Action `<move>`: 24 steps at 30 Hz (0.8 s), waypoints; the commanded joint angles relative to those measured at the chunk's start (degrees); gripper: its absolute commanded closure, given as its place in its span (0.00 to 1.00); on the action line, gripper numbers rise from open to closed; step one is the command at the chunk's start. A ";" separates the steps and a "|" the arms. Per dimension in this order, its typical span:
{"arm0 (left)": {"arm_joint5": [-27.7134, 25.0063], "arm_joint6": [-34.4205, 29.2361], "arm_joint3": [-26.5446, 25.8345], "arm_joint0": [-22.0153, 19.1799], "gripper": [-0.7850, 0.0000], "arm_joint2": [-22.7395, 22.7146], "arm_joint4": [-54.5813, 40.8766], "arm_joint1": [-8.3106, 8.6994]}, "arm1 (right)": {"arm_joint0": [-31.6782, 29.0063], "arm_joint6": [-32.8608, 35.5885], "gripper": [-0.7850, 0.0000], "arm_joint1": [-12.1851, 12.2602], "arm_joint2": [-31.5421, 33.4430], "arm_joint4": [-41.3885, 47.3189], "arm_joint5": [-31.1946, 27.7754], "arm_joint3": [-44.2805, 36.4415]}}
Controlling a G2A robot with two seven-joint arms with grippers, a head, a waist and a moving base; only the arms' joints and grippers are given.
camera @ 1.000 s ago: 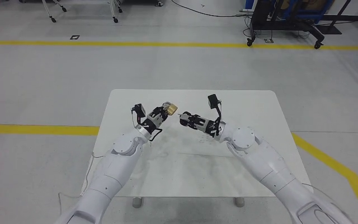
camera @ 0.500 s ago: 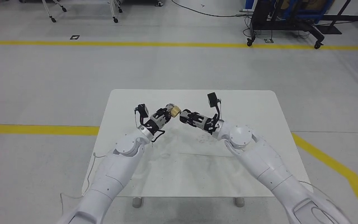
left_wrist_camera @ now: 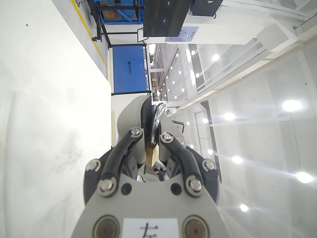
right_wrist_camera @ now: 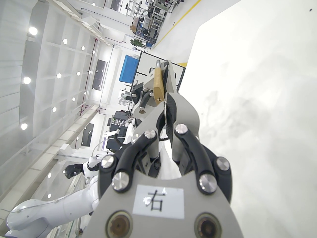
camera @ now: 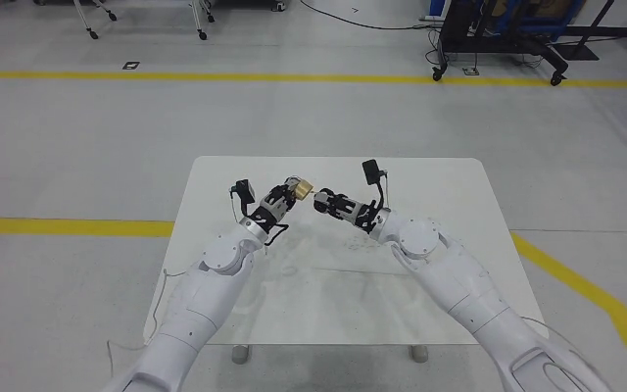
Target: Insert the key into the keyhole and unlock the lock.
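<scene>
A small brass padlock (camera: 305, 187) is held above the white table (camera: 441, 186), with my left gripper (camera: 298, 190) shut on it. In the left wrist view the fingers grip its silver shackle end and the brass body (left_wrist_camera: 151, 156) sticks out toward my right gripper. My right gripper (camera: 320, 202) meets it from the other side, shut on a thin silver key (right_wrist_camera: 164, 111). The key's tip is just short of the padlock, beside its keyhole end.
The tabletop has faint dark scuffs (camera: 333, 265) in its middle and nothing else lies on it. Both arms meet over its far half. Grey floor with yellow lines surrounds the table, and wheeled racks (camera: 500, 39) stand far behind.
A small gap remains between the lock and the key; the right gripper moved left toward the lock, and both grippers now sit tip to tip.
</scene>
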 commanded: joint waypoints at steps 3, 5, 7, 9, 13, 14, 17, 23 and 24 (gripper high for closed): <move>0.36 -0.25 -0.36 0.25 1.00 -0.31 0.19 -0.06 | -0.13 0.29 1.00 -0.21 0.25 -0.16 0.27 -0.02; 0.43 -0.32 -0.45 0.35 1.00 -0.47 0.31 -0.10 | -0.05 0.38 1.00 -0.34 0.37 -0.30 0.49 -0.06; 0.55 -0.37 -0.46 0.42 1.00 -0.62 0.39 -0.14 | 0.06 0.55 1.00 -0.45 0.50 -0.47 0.68 -0.17; 0.61 -0.29 -0.40 0.44 1.00 -0.83 0.65 -0.16 | 0.09 0.57 1.00 -0.54 0.70 -0.70 0.81 -0.27; 0.62 -0.35 -0.59 0.54 1.00 -1.29 0.93 -0.19 | 0.01 0.64 1.00 -0.73 0.97 -1.17 0.91 -0.64; 0.59 -0.25 -0.62 0.56 1.00 -1.45 0.97 -0.19 | -0.03 0.63 1.00 -0.77 1.03 -1.33 0.94 -0.72; 0.49 0.02 -0.62 0.76 1.00 -1.99 0.91 -0.19 | -0.15 0.73 1.00 -0.90 1.19 -1.70 1.04 -0.90; 0.56 -0.08 -0.83 1.00 1.00 -2.55 1.05 -0.27 | -0.43 0.82 1.00 -1.15 1.52 -2.53 1.35 -1.41; 0.68 -0.33 -0.90 0.96 1.00 -2.46 1.15 -0.31 | -0.44 0.90 1.00 -1.19 1.51 -2.75 1.43 -1.46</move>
